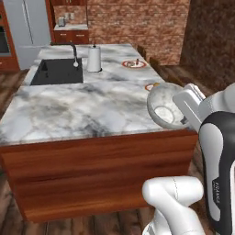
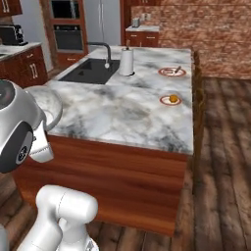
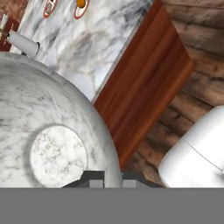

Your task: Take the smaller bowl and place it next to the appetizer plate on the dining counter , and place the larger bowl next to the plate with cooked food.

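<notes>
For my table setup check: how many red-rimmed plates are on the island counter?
2. The larger plate with meat sits far along the right edge; the small plate with an orange item lies nearer on that edge. Others may be hidden.

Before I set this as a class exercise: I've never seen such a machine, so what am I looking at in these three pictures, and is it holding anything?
It is a white robot arm on a driving base in a rendered kitchen. Two pictures come from cameras on the base, behind the arm to its left and right; the third looks along the hand itself. The gripper is shut on the rim of the smaller bowl, a pale speckled one, held in the air by the near edge of the dining counter. On that marble top lie the appetizer plate with an orange item, the plate with cooked food farther back, a paper towel roll and a dark sink.
</notes>
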